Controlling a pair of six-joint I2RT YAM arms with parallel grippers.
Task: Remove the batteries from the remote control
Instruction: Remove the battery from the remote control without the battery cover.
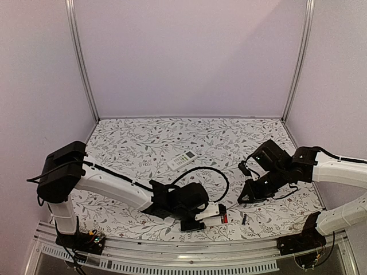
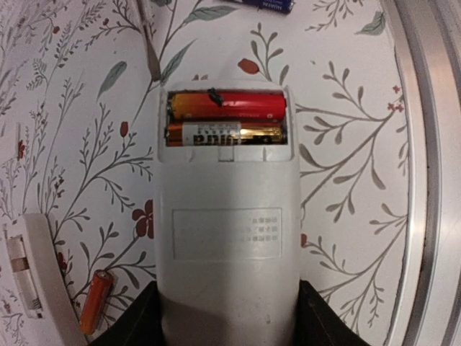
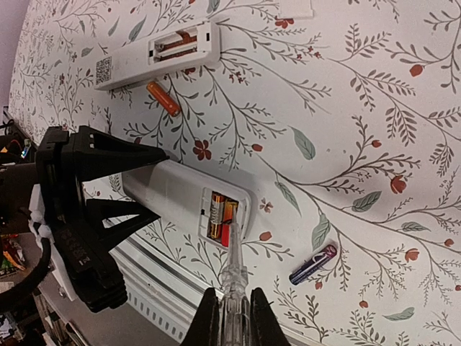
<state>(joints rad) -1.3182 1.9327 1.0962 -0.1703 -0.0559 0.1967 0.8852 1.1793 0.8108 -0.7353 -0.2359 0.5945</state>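
Two batteries (image 2: 225, 119) lie in the open compartment of the white remote (image 2: 227, 231), which the left gripper (image 2: 227, 321) clamps by its end. The right gripper (image 3: 234, 321) pinches a clear stick (image 3: 233, 270), tip at those cells.

Even soft light, faint shadows; wrist-view edges warped

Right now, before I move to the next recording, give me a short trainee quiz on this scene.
1. How many batteries sit in the open bay of the remote that the left gripper holds?
2. True or false: the right gripper is empty.
3. What lies loose beside the second remote? A) an orange cell B) a coin C) a key

Key: 1. Two. 2. False, it holds a clear stick. 3. A.
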